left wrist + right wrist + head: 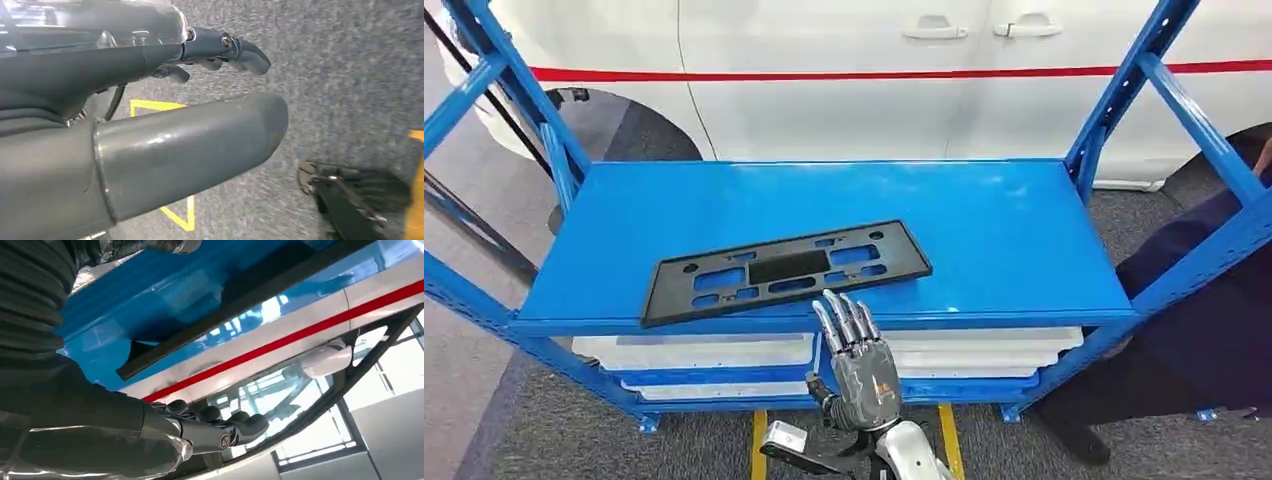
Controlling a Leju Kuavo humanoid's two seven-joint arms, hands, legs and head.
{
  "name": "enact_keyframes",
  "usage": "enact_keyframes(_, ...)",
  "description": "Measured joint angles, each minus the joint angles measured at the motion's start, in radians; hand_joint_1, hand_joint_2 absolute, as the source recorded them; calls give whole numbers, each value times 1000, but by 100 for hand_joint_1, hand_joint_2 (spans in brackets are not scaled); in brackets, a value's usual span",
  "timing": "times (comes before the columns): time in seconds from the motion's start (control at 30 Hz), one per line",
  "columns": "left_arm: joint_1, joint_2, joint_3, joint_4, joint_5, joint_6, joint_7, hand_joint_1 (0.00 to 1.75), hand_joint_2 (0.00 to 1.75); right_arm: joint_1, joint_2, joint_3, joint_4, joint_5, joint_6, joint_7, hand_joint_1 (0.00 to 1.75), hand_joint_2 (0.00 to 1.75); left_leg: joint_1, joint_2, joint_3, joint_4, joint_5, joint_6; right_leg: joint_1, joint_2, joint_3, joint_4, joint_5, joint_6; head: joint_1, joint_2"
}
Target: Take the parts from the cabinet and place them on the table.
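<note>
No legible text, label, brand or number anywhere; plain red stripe (pixel 874 73) along white vehicle body (pixel 824 110); unlettered yellow floor lines (pixel 758 445) below blue rack (pixel 984 230); small orange mark on right hand (pixel 865 372), unreadable.

So there's a white car (pixel 844 80) parked right behind the blue rack, with a red stripe (pixel 874 73) running along its side and two door handles (pixel 979 29) just above that stripe. Its front wheel arch (pixel 614 125) is off toward the left end. Below the car, the floor is grey carpet (pixel 534 420) with yellow tape lines (pixel 757 445) on it. Beside the rack's right end there's something dark, maybe a person's clothing (pixel 1214 300), hard to tell.
</note>
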State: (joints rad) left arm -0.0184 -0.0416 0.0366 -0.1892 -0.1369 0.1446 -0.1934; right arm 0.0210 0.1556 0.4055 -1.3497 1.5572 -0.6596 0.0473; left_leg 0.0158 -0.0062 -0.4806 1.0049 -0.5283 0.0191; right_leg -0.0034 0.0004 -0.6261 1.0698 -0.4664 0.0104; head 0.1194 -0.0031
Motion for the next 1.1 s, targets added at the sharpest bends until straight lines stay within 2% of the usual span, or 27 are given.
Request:
enact_keyframes(0.03,-2,0,0,0,0,0,0,0,0,1,1,-1,-1,-1,0,0,0,175,0,-1,-6,0,-5,-8,4,0,8,-28,-2,-8,4,0)
enact_keyframes(0.07,-3,0,0,0,0,0,0,0,0,5,3,-2,-1,-5,0,0,0,175,0,-1,-5,-5,-10,-16,4,0,7,-24,15,-14,5,0)
enact_keyframes(0.13,-4,0,0,0,-1,0,1,0,0,5,3,-5,-2,-5,0,-1,0,175,-2,0,17,5,-10,-27,0,6,25,-31,0,-28,5,0)
enact_keyframes(0.17,-4,3,0,0,-1,0,2,0,0,7,5,-5,-2,-6,0,0,0,175,1,3,16,23,-20,-29,-4,3,49,-43,-5,-36,3,0)
enact_keyframes(0.2,-4,2,0,0,-1,0,2,0,0,6,5,-6,-2,-6,0,-1,0,175,0,3,-3,71,-33,-33,-4,2,65,-49,-11,-42,3,0)
enact_keyframes(0.3,-5,2,0,0,-4,0,2,0,0,6,5,-6,0,-8,0,-1,0,175,2,3,-140,270,-108,-41,-1,0,83,-50,-32,-50,2,0)
enact_keyframes(0.33,-4,2,0,0,-4,0,2,0,0,7,5,-8,0,-8,0,-1,0,175,1,3,-180,308,-114,-43,0,2,93,-50,-40,-51,3,0)
enact_keyframes(0.37,-2,2,0,0,-4,1,2,0,0,7,5,-8,0,-8,0,-1,0,175,1,3,-194,296,-88,-41,1,6,107,-50,-50,-50,3,0)
enact_keyframes(0.4,3,2,0,0,-6,1,3,0,0,8,5,-8,0,-4,0,2,0,175,1,3,-189,241,-39,-36,1,9,125,-50,-61,-48,2,0)
enact_keyframes(0.47,5,3,0,0,-10,2,2,0,0,7,5,-8,1,9,0,18,0,175,-3,3,-162,89,89,-21,2,10,157,-50,-84,-43,2,0)
enact_keyframes(0.5,10,4,0,3,-16,3,0,0,0,6,5,-8,3,11,0,32,0,175,-9,2,-163,65,116,-12,1,9,161,-48,-93,-39,4,0)
enact_keyframes(0.53,8,5,0,5,-18,4,-2,0,0,6,5,-8,10,11,0,47,0,175,-15,4,-172,49,92,-12,3,11,160,-50,-99,-31,2,0)
enact_keyframes(0.57,4,5,0,5,-20,4,-6,0,0,4,4,-7,13,12,0,68,0,175,-17,3,-167,53,110,-4,2,11,157,-47,-105,-23,1,0)
enact_keyframes(0.6,3,5,0,5,-24,4,-9,0,0,2,2,-4,18,12,0,90,0,175,-19,2,-166,47,104,0,1,9,160,-53,-109,-16,1,0)
enact_keyframes(0.63,3,6,0,5,-27,4,-10,0,0,-1,2,0,22,12,0,102,0,175,-18,2,-163,41,103,3,2,9,165,-59,-111,-13,2,0)
enact_keyframes(0.67,3,5,0,5,-27,4,-10,0,0,-4,0,5,25,13,0,111,0,175,-4,5,-151,26,105,6,5,8,170,-58,-122,-8,0,0)
enact_keyframes(0.7,4,5,0,5,-28,4,-11,0,0,-6,-3,9,27,13,0,118,0,175,-5,5,-141,18,104,8,4,5,164,-35,-131,-2,3,0)
enact_keyframes(0.73,2,5,0,5,-31,4,-11,0,0,-9,-6,15,34,13,0,128,0,175,-5,5,-135,14,99,16,1,5,130,29,-161,4,2,0)
enact_keyframes(0.77,1,5,0,5,-34,5,-11,0,0,-10,-9,19,43,13,0,132,0,175,-5,5,-131,14,95,22,-3,5,78,116,-195,9,2,0)
enact_keyframes(0.83,-2,5,0,5,-35,6,-11,0,0,-9,-16,25,55,13,0,133,0,175,-5,4,-124,15,86,23,-9,5,-7,236,-218,17,2,0)
enact_keyframes(0.87,-2,5,0,5,-37,6,-11,0,0,-10,-19,30,60,13,0,144,0,175,-5,2,-117,15,81,22,-13,4,-26,241,-194,21,2,0)
enact_keyframes(0.9,-3,5,0,5,-37,6,-11,0,0,-13,-22,36,64,13,0,156,0,175,-4,1,-108,16,75,20,-16,4,-20,199,-145,23,2,0)
enact_keyframes(0.97,-1,5,0,5,-38,6,-10,0,0,-18,-28,48,73,13,0,172,0,175,-2,0,-88,19,61,13,-20,2,37,34,-25,22,2,0)
enact_keyframes(1.0,1,5,0,5,-39,6,-10,0,0,-21,-31,55,79,13,0,190,0,175,-3,0,-89,19,56,7,-20,3,52,0,-24,16,2,0)
enact_keyframes(1.03,-5,5,0,5,-40,6,-10,0,0,-27,-33,65,85,13,0,214,0,175,-8,-1,-88,28,53,0,-12,3,56,-21,-23,12,3,0)
enact_keyframes(1.07,-5,5,0,5,-43,6,-10,0,0,-35,-39,78,92,13,0,249,0,175,-7,-1,-94,24,57,-6,-10,3,53,-21,-30,2,1,0)
enact_keyframes(1.1,-5,5,0,5,-46,6,-10,0,0,-49,-46,103,98,13,0,293,0,175,-7,0,-94,22,57,-10,-9,6,50,-22,-30,-1,2,0)
